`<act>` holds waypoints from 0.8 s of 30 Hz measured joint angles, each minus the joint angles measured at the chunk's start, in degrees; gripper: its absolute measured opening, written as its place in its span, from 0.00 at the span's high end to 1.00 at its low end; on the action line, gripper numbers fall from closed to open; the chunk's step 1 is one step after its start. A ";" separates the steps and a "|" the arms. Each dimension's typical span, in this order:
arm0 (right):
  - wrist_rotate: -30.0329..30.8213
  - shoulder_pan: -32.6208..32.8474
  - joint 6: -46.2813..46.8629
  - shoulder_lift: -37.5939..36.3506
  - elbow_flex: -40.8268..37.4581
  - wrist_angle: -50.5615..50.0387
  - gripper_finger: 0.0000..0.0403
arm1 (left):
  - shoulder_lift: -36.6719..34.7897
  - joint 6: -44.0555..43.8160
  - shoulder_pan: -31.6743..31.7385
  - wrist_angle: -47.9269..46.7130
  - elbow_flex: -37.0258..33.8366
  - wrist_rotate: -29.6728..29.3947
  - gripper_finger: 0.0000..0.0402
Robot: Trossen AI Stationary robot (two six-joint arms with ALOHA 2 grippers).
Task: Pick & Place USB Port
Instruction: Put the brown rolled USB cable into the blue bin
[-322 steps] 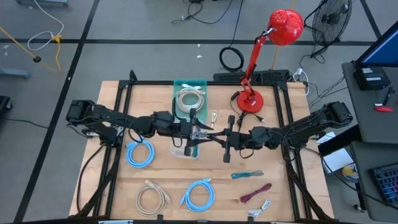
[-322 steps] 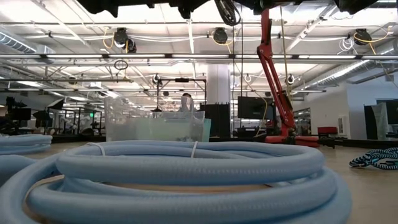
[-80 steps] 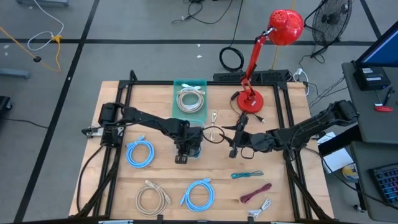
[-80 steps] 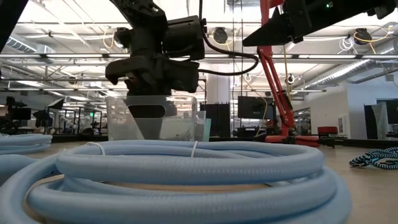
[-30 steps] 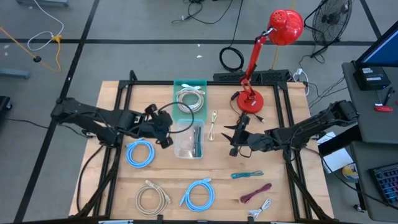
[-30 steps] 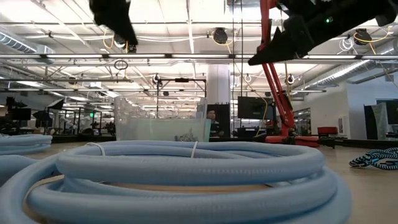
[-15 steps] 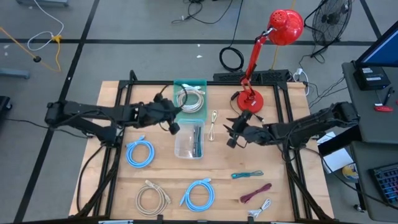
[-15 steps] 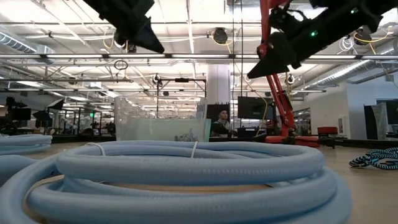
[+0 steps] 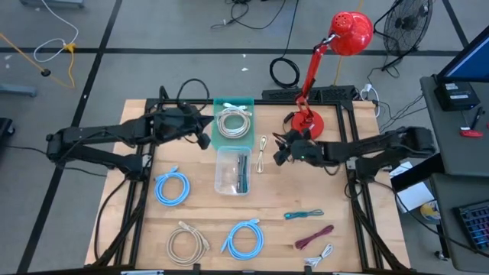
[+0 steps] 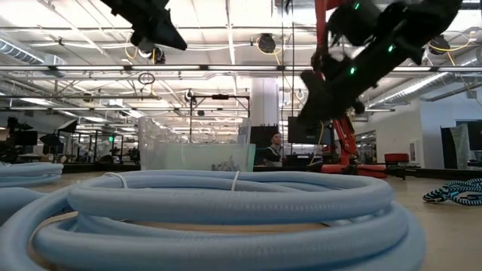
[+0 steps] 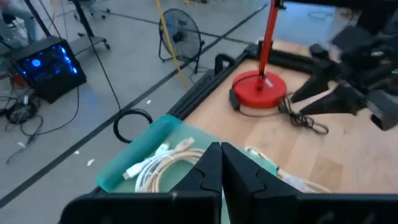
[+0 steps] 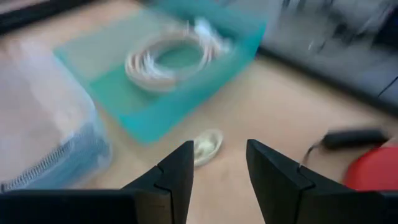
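1. While the right gripper (image 9: pixel 277 155) hung low over the worktop (image 9: pixel 206 221), on the lamp side of the clear box (image 9: pixel 220 183), its jaws stood apart with nothing between them.
2. In the right wrist view a small white USB cable (image 12: pixel 206 147) showed in the gap between those jaws, a little ahead of the fingertips. They had not closed on it.
3. That cable lay flat on the bare wood just beside the clear box, between the box and the red lamp base (image 9: pixel 308 127). It touched neither.
4. The clear box already held a dark cable (image 9: pixel 241 173), so the step in hand looked like the reach for the next piece, before any grasp.
5. The left gripper (image 9: pixel 205 141) waited off the clear box's far left corner, beside the teal tray (image 9: pixel 216 122). Its jaws were pressed together and held nothing.
6. The teal tray, directly behind the clear box, held a coiled white cable (image 9: pixel 234 122), which seemed to have no part in this reach.
7. The next move probably called for the right gripper to go forward and down until the jaws straddled the small cable's bundled middle.
8. It would then need to close, lift clear of the box's wall, and carry the cable sideways over the box's open top.
9. The cable was thin and lay flat, so a low, well-centred pinch seemed to be needed.
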 joint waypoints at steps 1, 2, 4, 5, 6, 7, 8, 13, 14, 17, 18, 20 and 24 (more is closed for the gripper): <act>-2.96 -1.18 1.47 1.71 -0.04 0.12 0.65 | 0.13 0.14 -0.05 -0.63 -0.06 -0.02 0.99; -6.49 -2.29 2.69 3.56 -0.06 0.84 0.65 | 0.18 0.36 -0.07 -1.39 -0.19 -0.01 0.99; -13.56 -4.08 3.92 7.76 -0.06 4.26 0.65 | 0.18 0.99 -0.07 -1.52 -0.21 0.00 0.97; -16.98 -4.79 4.14 9.55 -0.06 5.92 0.65 | 0.26 1.20 -0.05 -1.44 -0.20 -0.02 0.96; -19.98 -5.42 4.17 11.02 -0.06 7.46 0.65 | 0.34 1.28 -0.04 -1.43 -0.20 -0.02 0.96; -22.28 -5.97 4.07 12.35 -0.06 9.10 0.65 | 0.42 1.44 -0.02 -1.56 -0.20 -0.02 0.96; -24.12 -6.30 3.03 13.67 0.15 11.06 0.65 | 0.48 1.46 -0.09 -1.89 -0.20 0.05 0.97; -26.84 -5.98 -9.50 14.75 2.45 14.45 0.65 | 0.45 2.03 -0.50 -2.01 -0.20 0.08 0.99; -26.84 -5.65 -14.44 14.64 3.17 14.48 0.65 | 0.46 2.06 -0.50 -2.05 -0.20 0.10 0.99; -26.68 -4.43 -31.48 13.56 5.33 9.85 0.65 | 0.46 2.54 -0.50 -1.91 -0.20 0.09 0.96; -26.47 -4.12 -34.70 13.63 6.91 6.92 0.65 | 0.46 2.55 -0.50 -1.93 -0.20 0.09 0.96; -24.20 -3.80 -35.85 13.66 10.60 -2.88 0.65 | 0.46 2.56 -0.50 -1.91 -0.20 0.09 0.97; -17.09 -5.12 -28.69 15.61 17.96 -17.43 0.65 | 0.46 2.55 -0.50 -1.51 -0.18 0.09 0.99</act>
